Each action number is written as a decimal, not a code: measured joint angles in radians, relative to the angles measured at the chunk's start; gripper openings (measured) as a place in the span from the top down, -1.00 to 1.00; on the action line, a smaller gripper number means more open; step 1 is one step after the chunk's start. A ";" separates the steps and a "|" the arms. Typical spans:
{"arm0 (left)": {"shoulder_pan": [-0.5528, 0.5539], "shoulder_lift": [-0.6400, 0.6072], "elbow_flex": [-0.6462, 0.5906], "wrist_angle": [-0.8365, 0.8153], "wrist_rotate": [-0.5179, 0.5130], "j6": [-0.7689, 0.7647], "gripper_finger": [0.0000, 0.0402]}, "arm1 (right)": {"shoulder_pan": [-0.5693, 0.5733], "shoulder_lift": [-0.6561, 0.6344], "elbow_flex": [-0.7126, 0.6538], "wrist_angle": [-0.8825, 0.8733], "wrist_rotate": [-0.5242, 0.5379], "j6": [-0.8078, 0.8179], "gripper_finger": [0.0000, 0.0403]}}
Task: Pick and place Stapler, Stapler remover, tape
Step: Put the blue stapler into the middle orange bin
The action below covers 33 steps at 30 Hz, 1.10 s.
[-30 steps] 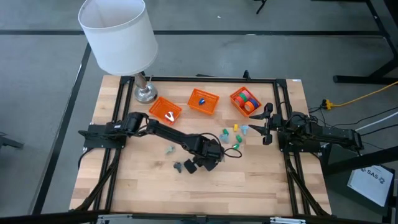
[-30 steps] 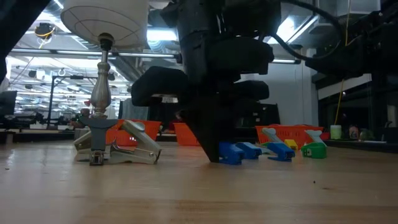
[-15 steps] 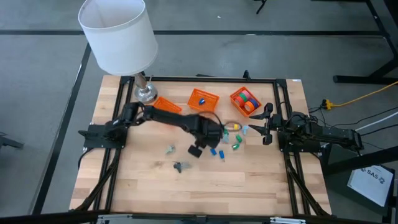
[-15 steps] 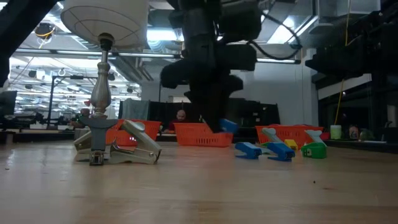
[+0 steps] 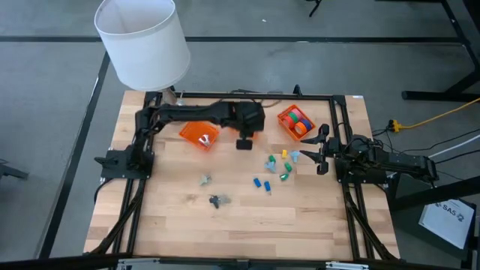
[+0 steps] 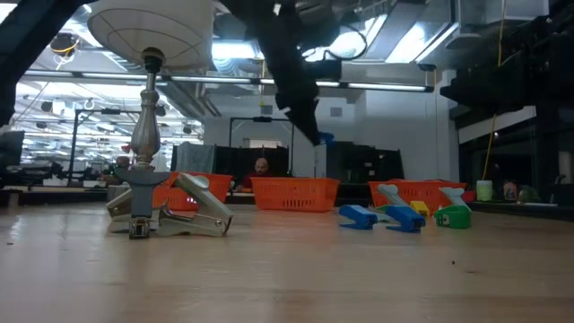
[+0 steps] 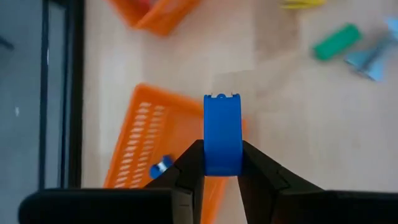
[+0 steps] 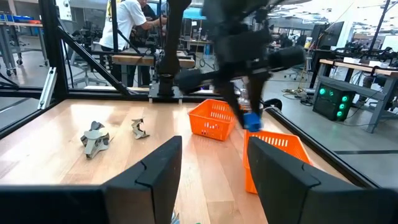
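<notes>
The two dark fingers point(image 7: 186, 177) of the left gripper point(image 7: 222, 171) are clamped on a small blue blocky plastic piece point(image 7: 222, 134), which is held upright between them. In the high view this gripper point(image 5: 244, 142) is raised over the middle orange mesh basket point(image 7: 149, 155), which is largely hidden beneath the arm; one small blue item point(image 7: 160, 167) is seen lying inside the basket in the left wrist view. What the blue piece is cannot be told from its shape alone.

The fingers point(image 8: 161, 165) of the right gripper point(image 5: 321, 150) are held apart with nothing between them; the gripper waits at the right edge of the wooden desk point(image 5: 180, 225).

The rolls of tape point(image 5: 298, 120), in green, red and orange, lie in the right orange basket point(image 5: 285, 114) at the rear of the desk. A pale item point(image 5: 203, 139) rests in the left orange basket point(image 5: 191, 129); its shape is too small to make out. Loose blue, green and yellow pieces point(image 5: 277, 169) are scattered near the right gripper. Two grey metal staple removers point(image 6: 170, 211) lie towards the front left of the desk.

A lamp with a white shade point(image 5: 141, 41) stands at the rear left corner. A white label point(image 5: 450, 210) on the floor to the right carries dark lettering that cannot be read reliably. People are seen in the room beyond the desk.
</notes>
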 joint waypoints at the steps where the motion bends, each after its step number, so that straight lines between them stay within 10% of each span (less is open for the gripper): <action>1: 0.017 0.000 0.000 -0.002 0.000 -0.021 0.66 | 0.000 0.000 0.000 0.000 0.000 0.000 0.06; 33: 0.168 0.124 -0.001 0.044 0.107 -0.240 0.52 | 0.000 0.000 0.000 0.000 0.000 0.000 0.06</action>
